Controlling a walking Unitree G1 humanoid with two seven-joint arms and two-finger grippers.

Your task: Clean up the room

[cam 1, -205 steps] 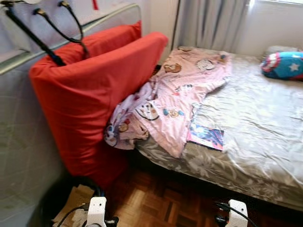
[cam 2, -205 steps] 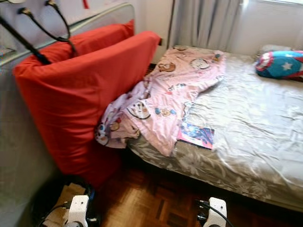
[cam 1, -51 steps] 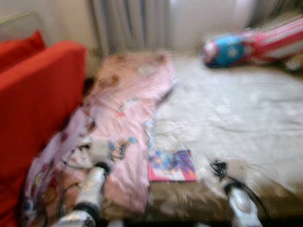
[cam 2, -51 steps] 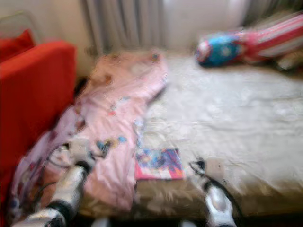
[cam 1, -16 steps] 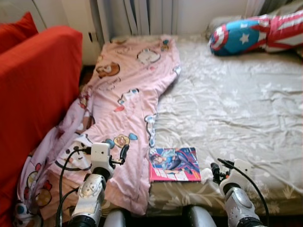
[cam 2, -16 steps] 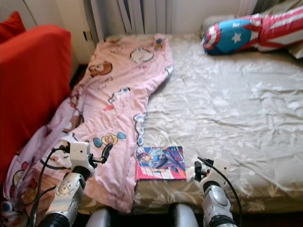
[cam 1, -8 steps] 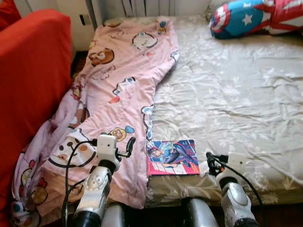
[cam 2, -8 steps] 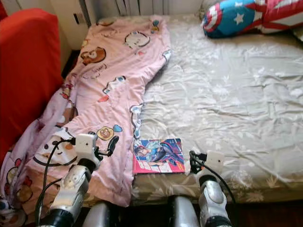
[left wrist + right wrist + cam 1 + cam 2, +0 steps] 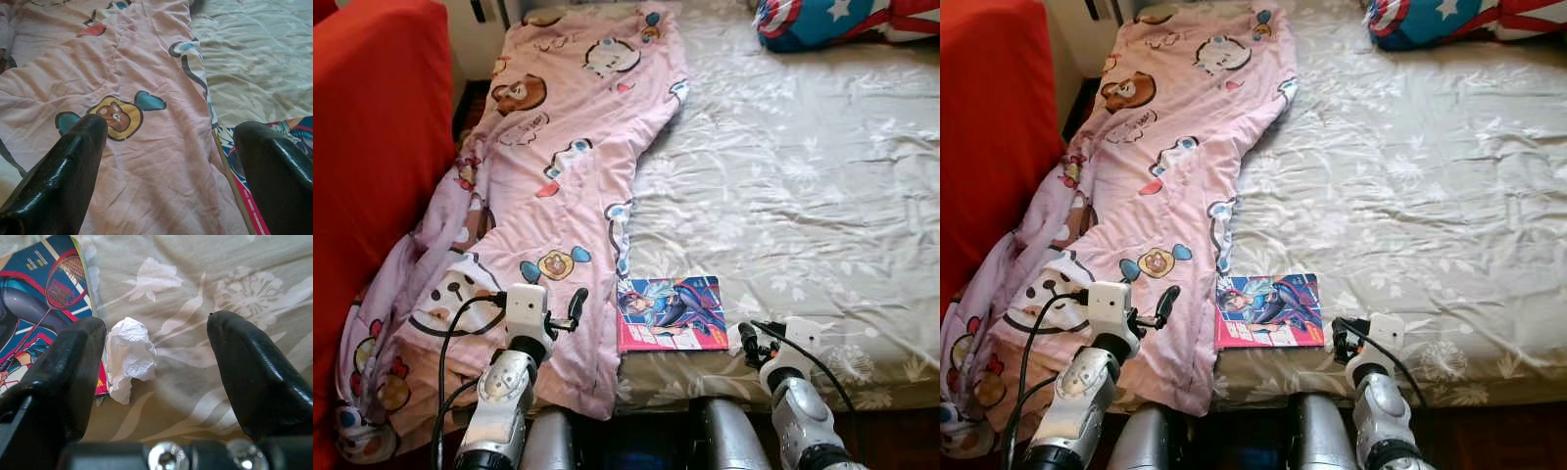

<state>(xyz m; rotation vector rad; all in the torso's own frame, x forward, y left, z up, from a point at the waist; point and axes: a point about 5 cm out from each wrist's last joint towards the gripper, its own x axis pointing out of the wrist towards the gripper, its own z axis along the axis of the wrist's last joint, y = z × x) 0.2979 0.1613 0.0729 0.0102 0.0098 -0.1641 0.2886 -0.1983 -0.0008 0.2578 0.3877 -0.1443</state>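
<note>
A pink cartoon-print blanket [image 9: 558,166] lies crumpled along the left side of the bed and spills over the near edge. A colourful comic book [image 9: 669,313] lies flat on the grey floral sheet [image 9: 803,176], close to the near edge. A crumpled white tissue [image 9: 128,357] sits just beside the comic book's [image 9: 39,308] corner. My right gripper [image 9: 156,323] is open and low over the sheet, with the tissue between its fingers and untouched. My left gripper [image 9: 171,127] is open over the blanket [image 9: 122,73], holding nothing.
A big red cushion [image 9: 372,127] stands against the bed's left side. A blue, red and white star-print pillow [image 9: 813,20] lies at the far right of the bed. The wide stretch of sheet beyond the comic book holds nothing.
The camera has tipped down and closer to the bed, so the scene has slid upward. Both grippers stay open near the front edge, the right one nearer the tissue.
</note>
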